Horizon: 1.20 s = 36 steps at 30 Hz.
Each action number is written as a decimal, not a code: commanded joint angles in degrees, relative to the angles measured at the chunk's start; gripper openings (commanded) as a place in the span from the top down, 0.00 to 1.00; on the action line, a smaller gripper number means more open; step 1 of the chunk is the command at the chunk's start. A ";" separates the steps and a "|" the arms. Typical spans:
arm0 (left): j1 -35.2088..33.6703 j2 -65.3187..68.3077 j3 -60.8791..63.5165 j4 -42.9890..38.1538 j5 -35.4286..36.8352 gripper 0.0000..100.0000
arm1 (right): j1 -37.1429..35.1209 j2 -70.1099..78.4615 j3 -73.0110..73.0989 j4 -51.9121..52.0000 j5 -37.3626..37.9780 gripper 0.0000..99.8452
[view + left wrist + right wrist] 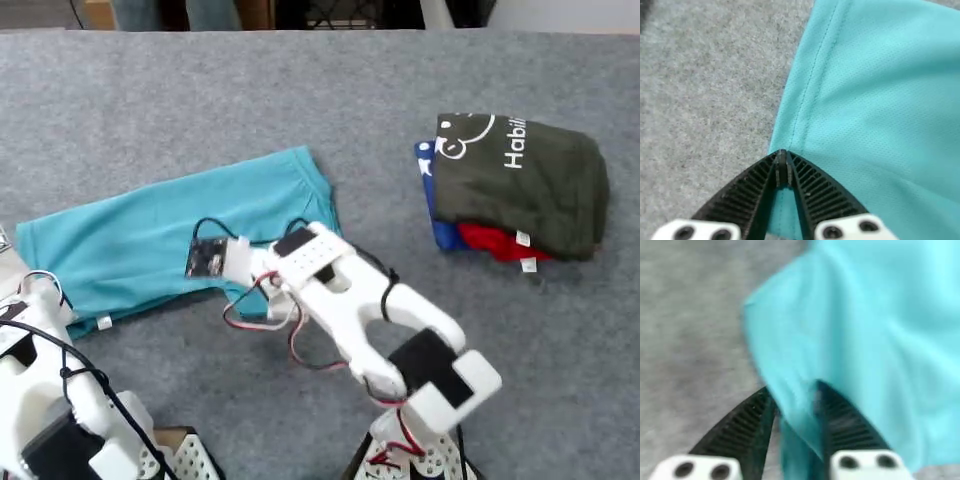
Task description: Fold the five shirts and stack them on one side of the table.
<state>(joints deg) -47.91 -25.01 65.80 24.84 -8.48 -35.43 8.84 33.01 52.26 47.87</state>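
Note:
A teal shirt (170,235) lies spread flat on the grey table (300,90), left of centre. My left gripper (782,167) is shut on the hem at the shirt's left end (880,100), with teal cloth between its ribbed black fingers. The right arm (330,280) stretches over the shirt's near edge. Its gripper (795,405) is closing on a raised fold of the same teal cloth (865,340). A folded stack sits at the right: an olive shirt (520,185) on top, a red one (490,240) and a blue one (440,225) under it.
Bare grey table surface runs along the back and between the teal shirt and the stack. The left arm's white body (50,400) fills the near left corner, and the right arm's base (420,450) stands at the near edge.

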 commanded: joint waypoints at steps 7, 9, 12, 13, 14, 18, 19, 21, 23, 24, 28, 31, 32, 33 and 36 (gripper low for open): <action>-0.40 0.00 -1.80 -0.70 0.09 0.97 | 4.04 5.49 -11.12 5.36 1.93 0.99; -0.40 0.00 -1.80 -0.70 0.09 0.97 | 4.04 5.58 -16.92 12.22 1.93 0.99; -0.40 0.00 -1.80 -0.70 0.09 0.97 | 4.04 5.76 -26.77 20.92 2.11 0.99; -0.40 0.00 -1.80 -0.70 0.09 0.97 | 4.04 6.29 -30.11 23.30 2.11 0.99; -0.40 0.00 -1.80 -0.70 0.09 0.97 | 4.04 7.34 -33.45 25.67 2.20 0.99; -0.31 0.00 -1.80 -0.70 0.09 0.97 | 4.04 15.78 -49.98 35.08 2.29 0.99; -0.31 0.00 -1.80 -0.70 0.09 0.97 | 4.04 18.77 -54.99 37.36 2.46 0.99; -0.31 0.00 -1.80 -0.70 0.09 0.97 | 3.96 25.45 -65.45 41.93 4.40 0.99; -0.22 0.00 -1.80 -0.70 0.09 0.97 | 3.60 32.84 -76.26 46.24 7.30 0.99; -0.22 0.00 -1.80 -0.70 0.09 0.97 | 3.08 36.62 -81.98 48.09 8.35 0.99; -0.13 0.00 -1.80 -0.70 0.09 0.97 | 2.02 49.19 -99.12 48.97 8.97 0.99; -0.13 0.00 -1.80 -0.70 0.09 0.97 | 1.32 55.52 -106.95 48.79 9.05 0.99; -0.13 0.00 -1.71 -0.70 0.09 0.97 | 1.23 57.19 -108.97 48.79 9.23 0.99; -0.13 0.00 -1.71 -0.70 0.09 0.97 | 1.23 58.51 -110.90 48.79 9.85 0.99; -0.13 0.00 -1.71 -0.70 0.09 0.97 | 1.14 60.79 -115.91 48.70 10.46 0.98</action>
<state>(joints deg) -47.91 -25.01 65.80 24.84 -8.57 -33.32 69.23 -76.35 100.62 57.63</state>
